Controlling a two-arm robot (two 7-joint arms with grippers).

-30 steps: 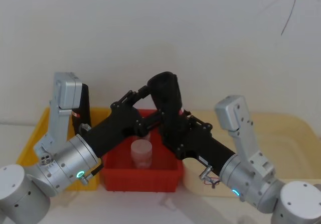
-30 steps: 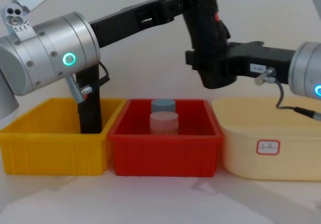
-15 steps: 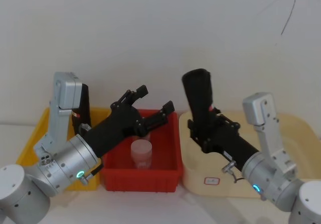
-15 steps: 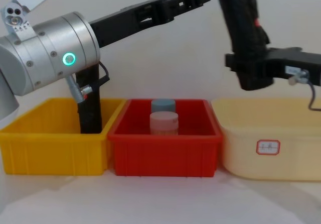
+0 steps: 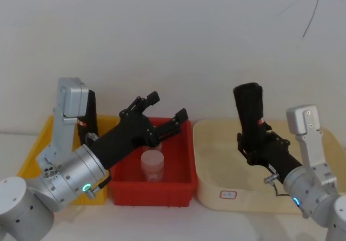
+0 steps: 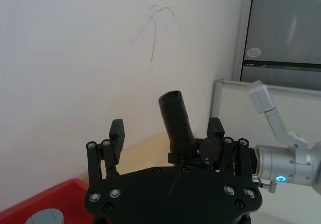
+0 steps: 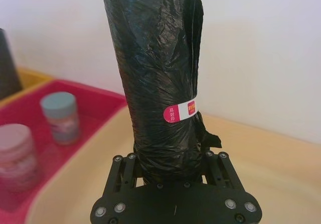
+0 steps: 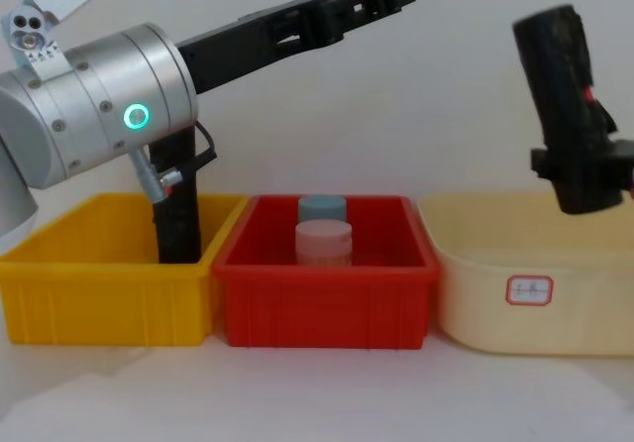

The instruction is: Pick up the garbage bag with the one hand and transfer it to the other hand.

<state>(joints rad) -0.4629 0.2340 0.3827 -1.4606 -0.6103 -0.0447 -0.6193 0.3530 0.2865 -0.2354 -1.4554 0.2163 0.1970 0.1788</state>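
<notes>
Handover looks done: garbage bag point(image 5: 248, 106) upright in R gripper point(image 5: 254, 145), clamped near its base, above cream bin point(image 5: 216, 182) at right. L gripper point(image 5: 167, 106) spread wide & empty over red bin point(image 5: 151, 192). Just putting the bag down in the cream bin left, I'd say.

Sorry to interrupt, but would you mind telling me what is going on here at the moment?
The right claw is gripping a black bag roll by its lower end, holding it nearly upright over the cream tub. The left claw is open and empty, raised above the red bin. So the roll is in the right claw alone, and nothing has been set down in the tub.
</notes>
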